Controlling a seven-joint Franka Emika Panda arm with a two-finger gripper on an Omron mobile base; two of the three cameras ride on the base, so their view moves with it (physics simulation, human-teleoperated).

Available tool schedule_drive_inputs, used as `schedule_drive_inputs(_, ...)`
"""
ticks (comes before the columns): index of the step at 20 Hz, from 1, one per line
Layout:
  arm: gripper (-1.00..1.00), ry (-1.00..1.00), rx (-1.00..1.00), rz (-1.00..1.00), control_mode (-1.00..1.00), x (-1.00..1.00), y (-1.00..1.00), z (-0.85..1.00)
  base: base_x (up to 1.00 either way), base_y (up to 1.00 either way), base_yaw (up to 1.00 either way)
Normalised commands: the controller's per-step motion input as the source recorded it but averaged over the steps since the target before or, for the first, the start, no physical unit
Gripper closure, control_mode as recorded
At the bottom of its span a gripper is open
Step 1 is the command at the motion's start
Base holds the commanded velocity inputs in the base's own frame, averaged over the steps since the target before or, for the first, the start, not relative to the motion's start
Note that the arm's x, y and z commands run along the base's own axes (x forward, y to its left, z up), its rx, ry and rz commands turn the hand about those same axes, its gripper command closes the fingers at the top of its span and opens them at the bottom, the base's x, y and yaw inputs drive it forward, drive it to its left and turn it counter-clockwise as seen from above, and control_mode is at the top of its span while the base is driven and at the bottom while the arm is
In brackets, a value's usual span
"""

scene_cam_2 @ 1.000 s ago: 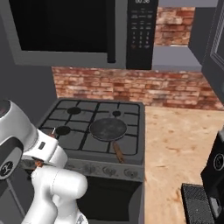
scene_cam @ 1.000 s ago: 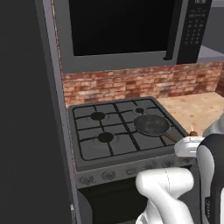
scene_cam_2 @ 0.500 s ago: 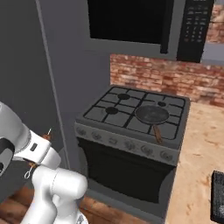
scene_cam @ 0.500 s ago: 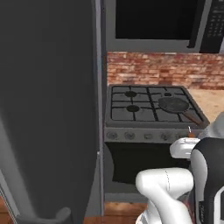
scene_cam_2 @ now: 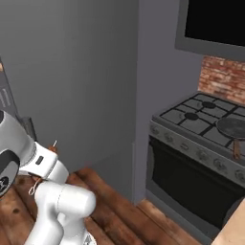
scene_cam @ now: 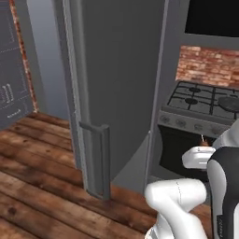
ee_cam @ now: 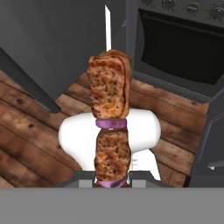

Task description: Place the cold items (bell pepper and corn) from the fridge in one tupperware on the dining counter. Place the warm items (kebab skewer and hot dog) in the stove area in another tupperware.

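Now pinching the kebab skewer in a gripper whose jaws press tight on its middle, browned meat chunks and purple onion rings running up toward twelve o'clock in the hand view. Beyond it, wooden floor, the fridge at ten o'clock with door ajar, the stove area at two o'clock

Wood plank floor — dark microwave above — brick backsplash.
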Motion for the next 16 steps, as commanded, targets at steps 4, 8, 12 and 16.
schedule_drive_inputs(4,1.00,0.00,0.00,0.00,1.00,0.00,0.00,0.00,-1.00,0.00,0.00)
schedule_drive_inputs(8,1.00,0.00,0.00,0.00,1.00,0.00,0.00,0.00,-0.79,0.16,0.30)
schedule_drive_inputs(12,1.00,0.00,0.00,0.00,1.00,0.00,0.00,0.00,-0.74,0.23,0.59)
schedule_drive_inputs(16,1.00,0.00,0.00,0.00,1.00,0.00,0.00,0.00,-0.83,0.20,0.73)
